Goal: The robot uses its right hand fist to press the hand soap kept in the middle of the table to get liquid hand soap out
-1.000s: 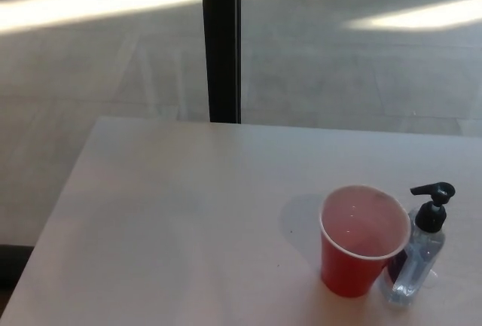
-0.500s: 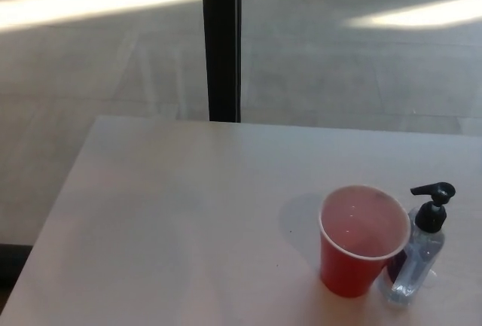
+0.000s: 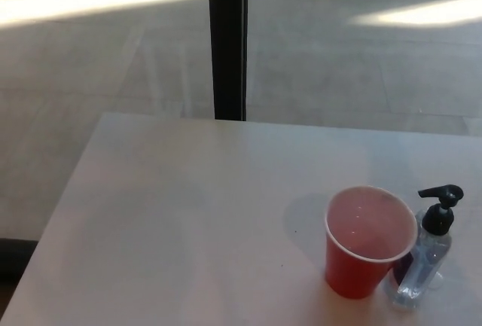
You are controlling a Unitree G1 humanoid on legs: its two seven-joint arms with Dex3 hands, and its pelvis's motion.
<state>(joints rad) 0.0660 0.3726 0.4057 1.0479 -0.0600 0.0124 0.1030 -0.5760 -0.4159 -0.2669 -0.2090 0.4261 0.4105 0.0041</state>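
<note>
A smooth, pale matte tabletop (image 3: 188, 213) fills the lower part of the head view. Near its right front stands a red plastic cup (image 3: 369, 242), round-rimmed, tapering downward, pale inside. Just beside the cup on its right, apparently touching it, stands a small clear plastic hand soap bottle (image 3: 425, 269) with a glossy black pump head (image 3: 439, 205), its nozzle pointing left. Beyond the table runs a grey floor with bright sun bands, crossed by a black upright post (image 3: 228, 40). Neither robot hand is in view, so their fingers cannot be judged. Compared with half a second earlier, the whole picture has shifted slightly, so the camera has moved; cup and bottle keep their places on the table
</note>
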